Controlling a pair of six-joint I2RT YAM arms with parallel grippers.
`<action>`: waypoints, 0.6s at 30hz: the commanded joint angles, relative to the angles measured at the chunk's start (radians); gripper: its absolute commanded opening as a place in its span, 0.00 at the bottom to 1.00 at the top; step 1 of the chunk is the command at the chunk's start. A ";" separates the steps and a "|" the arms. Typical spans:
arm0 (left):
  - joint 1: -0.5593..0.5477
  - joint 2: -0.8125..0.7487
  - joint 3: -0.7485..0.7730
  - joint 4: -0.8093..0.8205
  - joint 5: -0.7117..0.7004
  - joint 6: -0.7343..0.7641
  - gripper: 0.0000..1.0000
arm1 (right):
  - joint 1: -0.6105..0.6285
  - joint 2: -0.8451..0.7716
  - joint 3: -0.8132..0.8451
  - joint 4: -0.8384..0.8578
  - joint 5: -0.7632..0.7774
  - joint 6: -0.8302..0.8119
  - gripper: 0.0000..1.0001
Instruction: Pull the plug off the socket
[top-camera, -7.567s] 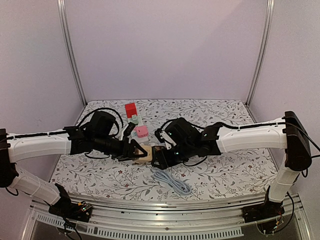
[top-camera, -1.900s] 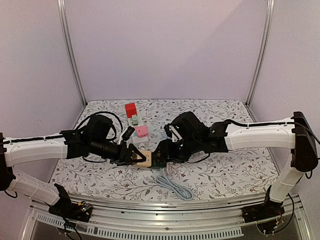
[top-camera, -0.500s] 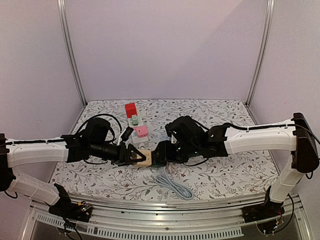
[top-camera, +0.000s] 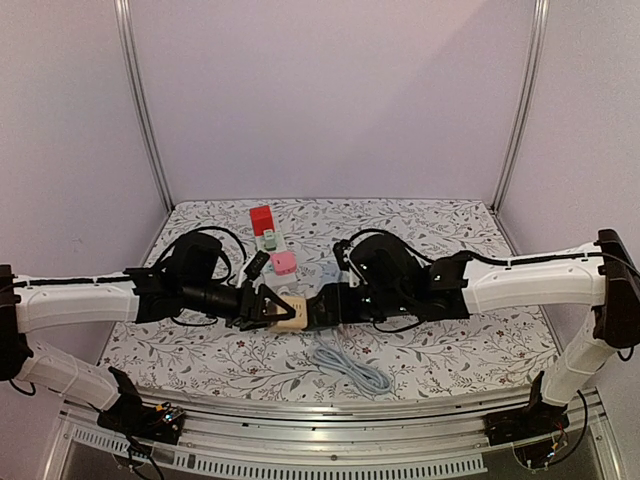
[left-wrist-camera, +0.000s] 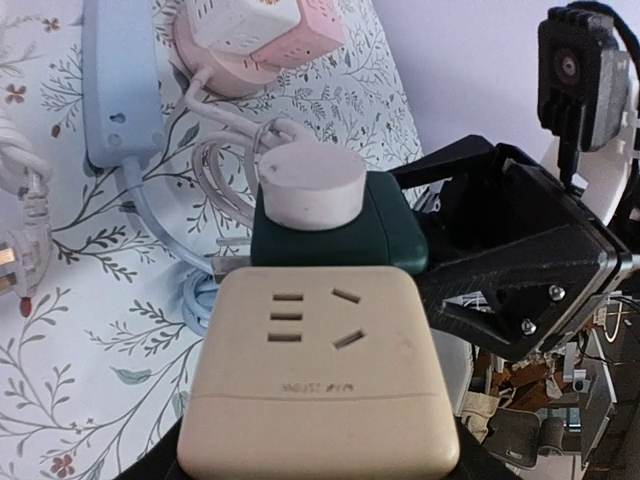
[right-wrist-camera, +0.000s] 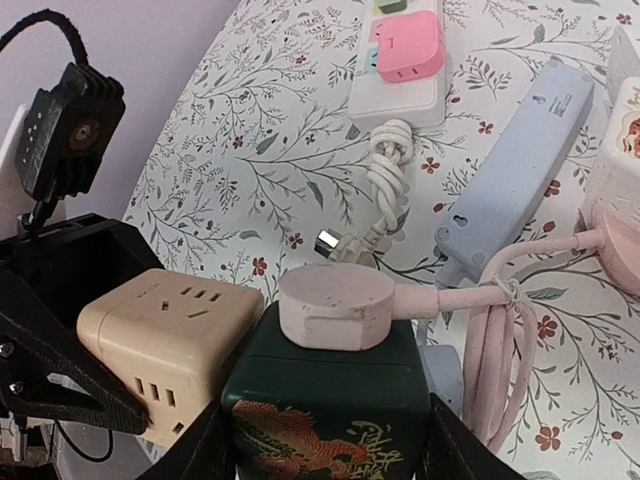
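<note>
Over mid-table the left gripper (top-camera: 272, 309) clamps the beige socket cube (left-wrist-camera: 318, 385) and the right gripper (top-camera: 323, 306) clamps the green plug block (right-wrist-camera: 325, 405) (faces touching), power strips (right-wrist-camera: 400, 95) close behind, bare table (top-camera: 480, 340) toward the right edge.

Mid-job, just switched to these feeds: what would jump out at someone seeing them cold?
The two arms meet nose to nose at mid-table: the left gripper clamps a beige cube socket and the right gripper clamps a dark green cube, the cubes side by side. A round pink plug sits on top of the green cube, with power strips lying behind.
</note>
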 joint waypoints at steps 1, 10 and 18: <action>0.013 -0.013 0.060 0.115 0.112 -0.018 0.04 | -0.010 -0.060 -0.052 -0.060 0.153 -0.207 0.33; 0.017 -0.023 0.022 0.165 0.086 -0.025 0.04 | -0.011 -0.059 -0.005 -0.130 0.243 -0.061 0.33; 0.025 -0.046 -0.009 0.136 0.033 -0.019 0.05 | -0.013 -0.073 0.027 -0.130 0.155 0.012 0.50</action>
